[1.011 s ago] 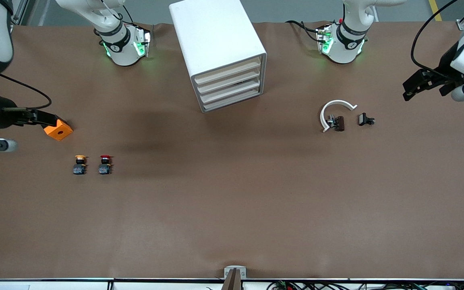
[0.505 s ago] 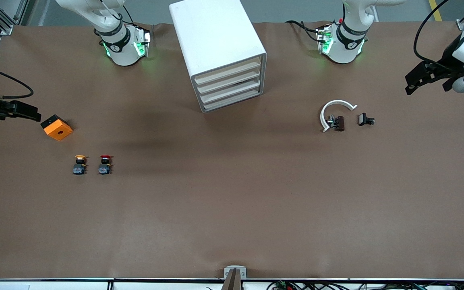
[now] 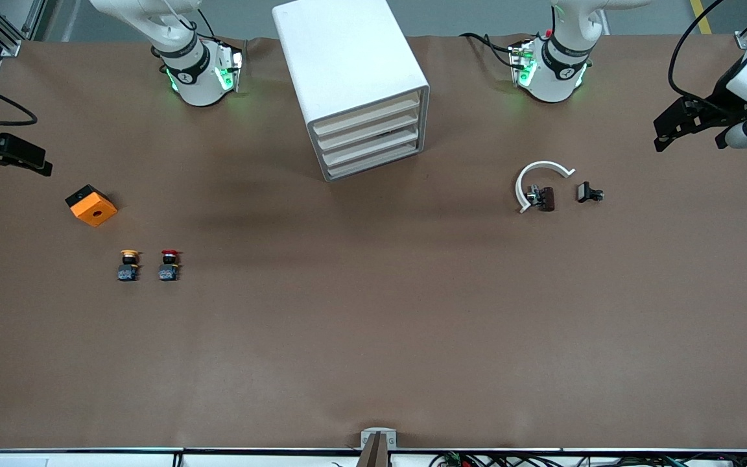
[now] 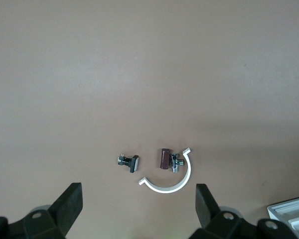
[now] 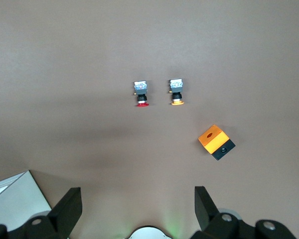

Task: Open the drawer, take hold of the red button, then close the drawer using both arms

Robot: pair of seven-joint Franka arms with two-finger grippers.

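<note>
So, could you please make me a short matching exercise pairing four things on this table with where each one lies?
Things:
1. button
2. orange cube
3. white curved piece
4. drawer cabinet

Places:
A. between the two arm bases
B. beside the yellow-capped button
C. toward the left arm's end, around a small brown part
D. farther from the front camera than both buttons

Pairs: 1-B, 2-D, 3-C, 4-A
</note>
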